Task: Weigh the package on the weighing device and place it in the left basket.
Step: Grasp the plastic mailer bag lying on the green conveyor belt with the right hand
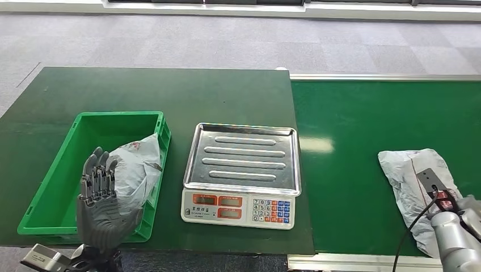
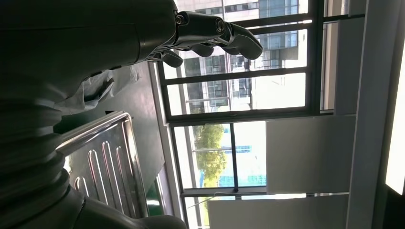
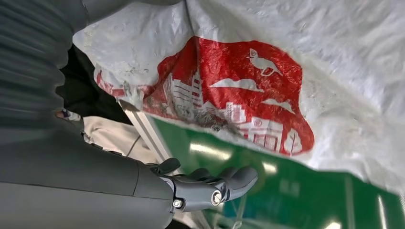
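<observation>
Fingers (image 1: 97, 170) of the left hand (image 1: 101, 207) stand spread and empty above the green basket (image 1: 54, 187), where one grey package (image 1: 136, 170) already lies. Right hand (image 3: 200, 188) closes on the near end of another package (image 1: 417, 190) lying lengthwise toward it on the conveyor (image 1: 351, 158), nearest that arm; the scale (image 1: 243, 173) sits between.

A dark green tabletop (image 1: 170, 90) stood on the left, and a brighter green conveyor surface (image 1: 368, 119) butted against it at three o'clock, framed by a pale metal rail. A green plastic basket (image 1: 42, 192) sat on the tabletop toward eight o'clock. Just beside it, near six o'clock, stood a weighing scale (image 1: 241, 207) with a ribbed steel pan. On the conveyor surface, at about four o'clock, lay a crumpled white package (image 1: 411, 181), well apart from the scale.
</observation>
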Tool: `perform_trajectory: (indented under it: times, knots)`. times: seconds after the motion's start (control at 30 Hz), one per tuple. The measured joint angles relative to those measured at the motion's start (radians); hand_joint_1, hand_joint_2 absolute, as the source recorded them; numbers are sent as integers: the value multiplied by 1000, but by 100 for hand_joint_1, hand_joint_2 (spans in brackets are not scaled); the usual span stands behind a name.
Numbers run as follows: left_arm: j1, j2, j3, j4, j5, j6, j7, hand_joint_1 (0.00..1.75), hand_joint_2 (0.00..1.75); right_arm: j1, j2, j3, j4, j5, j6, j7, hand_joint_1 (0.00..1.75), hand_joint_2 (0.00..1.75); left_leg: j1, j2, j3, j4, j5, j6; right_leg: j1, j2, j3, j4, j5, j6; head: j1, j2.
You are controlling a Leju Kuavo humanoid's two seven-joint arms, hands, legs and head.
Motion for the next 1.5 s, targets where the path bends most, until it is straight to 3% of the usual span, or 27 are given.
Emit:
perform_trajectory:
  times: [0.2, 0.23, 0.33, 0.37, 0.5, 0.77, 0.87, 0.97, 1.07, 1.17, 1.33, 1.5]
  knots:
    - [-15, -3, 0, 22, -2, -18, 2, 0, 175, 18, -7, -40, 26, -11, 91, -26, 0, 175, 0, -1, 1, 0, 0, 0, 0, -1, 2, 0, 0, 0, 0, 0]
    - [-18, -4, 0, 27, -4, -20, 2, 0, 175, 21, -8, -47, 26, -7, 107, -35, 14, 175, 0, -1, 1, 0, 0, 0, 0, -1, 2, 0, -1, 1, 0, 0]
    - [-27, -7, 0, 44, -14, -28, -1, 0, 175, 31, -8, -62, 26, 10, 175, -88, 144, 175, 1, -1, 3, 0, -1, 2, 1, -1, 4, -1, -1, 1, 0, 0]
    - [-30, -8, 0, 51, -17, -31, -2, 0, 175, 37, -8, -66, 26, 12, 202, -117, 175, 175, 1, -1, 4, 0, -2, 2, 2, -2, 6, -2, -2, 1, 0, 0]
    - [-48, -9, 0, 83, -24, -37, -10, 0, 175, 64, -6, -91, 26, 9, 264, -226, 175, 175, 5, 0, 10, 0, -4, 1, 5, -1, 14, -5, -3, 0, 0, 0]
    - [-65, -8, 0, 111, -24, -40, -12, 0, 175, 66, -3, -111, 26, 23, 269, -258, 175, 175, 5, 0, 15, 1, -6, 3, 5, -1, 22, -8, -4, 3, 0, 0]
    - [-65, -9, 0, 112, -24, -31, -11, 0, 175, 64, -2, -113, 23, 29, 243, -279, 175, 175, 5, -1, 13, 1, -6, 3, 5, -1, 23, -8, -4, 3, 0, 0]
    - [-60, -9, 0, 106, -23, -15, -8, 0, 175, 57, 15, -115, 1, 8, 134, -374, 175, 175, 4, 0, 5, 0, -7, 4, 4, -1, 22, -8, -4, 4, 0, 0]
    - [-50, -10, 0, 88, -21, -7, -6, 0, 175, 29, 55, -116, -58, -39, 5, -479, 175, 175, 3, 5, 5, 0, -7, 5, 2, 3, 17, -7, -4, 4, 0, 0]
    - [-40, -13, 0, 74, -21, -7, -4, 0, 175, 4, 90, -116, -126, -83, -43, -529, 175, 175, 3, 2, 12, 0, -5, 4, 3, 1, 17, -6, -3, 3, 0, 0]
    - [-37, -23, 0, 70, -23, -4, -8, 0, 175, 10, 192, -112, -361, -315, -214, -757, 175, 175, 3, -1, 10, 0, -4, 2, 3, -2, 15, -5, -4, 2, 0, 0]
    - [-74, -27, -5, 93, -24, 19, -19, 0, 175, 35, 317, -26, -690, -473, -288, -767, 175, 175, 4, 1, 11, -2, -4, 1, 3, 1, 14, -4, -4, 1, 0, 0]
